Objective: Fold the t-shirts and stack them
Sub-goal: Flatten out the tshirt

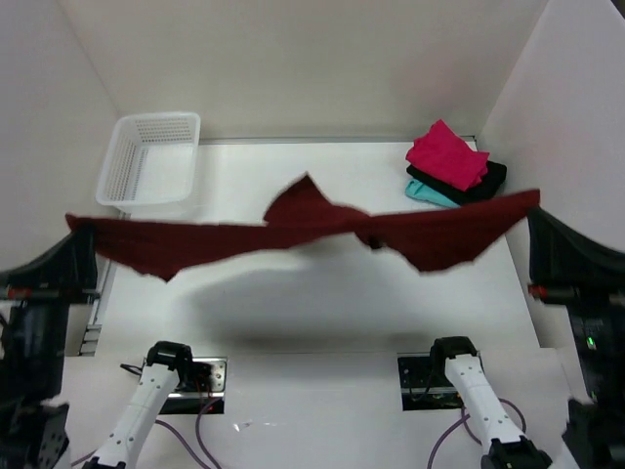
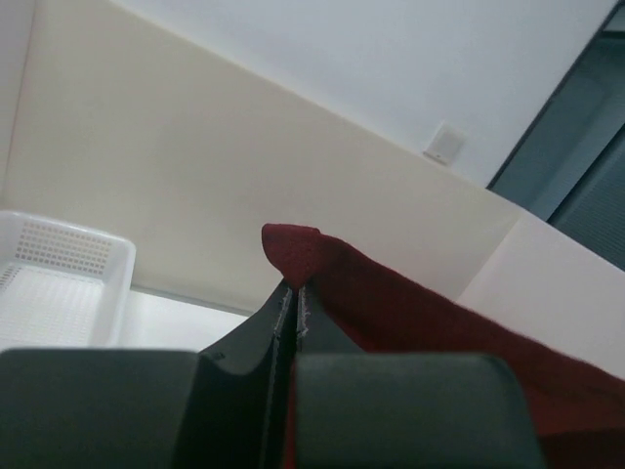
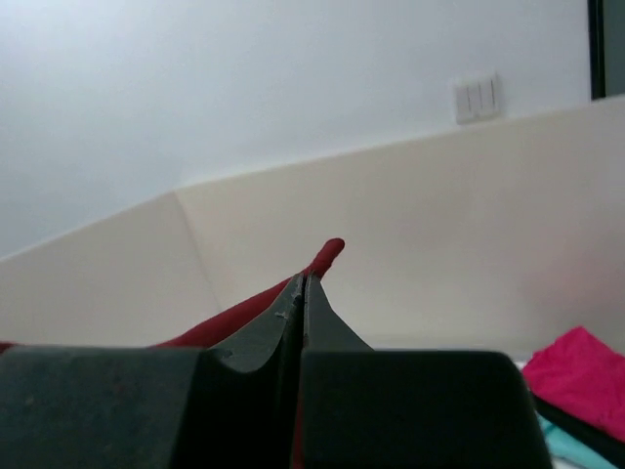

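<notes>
The dark maroon t-shirt (image 1: 293, 234) hangs stretched in the air across the table, held at both ends. My left gripper (image 1: 80, 230) is shut on its left end, which pokes out past the fingertips in the left wrist view (image 2: 293, 249). My right gripper (image 1: 535, 207) is shut on its right end, seen in the right wrist view (image 3: 327, 256). A stack of folded shirts lies at the back right: bright pink-red (image 1: 446, 155) on top, black (image 1: 488, 181) under it, teal (image 1: 428, 193) at the bottom.
A white plastic lattice basket (image 1: 151, 161) stands at the back left of the white table (image 1: 322, 313). White walls close in the back and both sides. The arm bases (image 1: 186, 376) sit at the near edge.
</notes>
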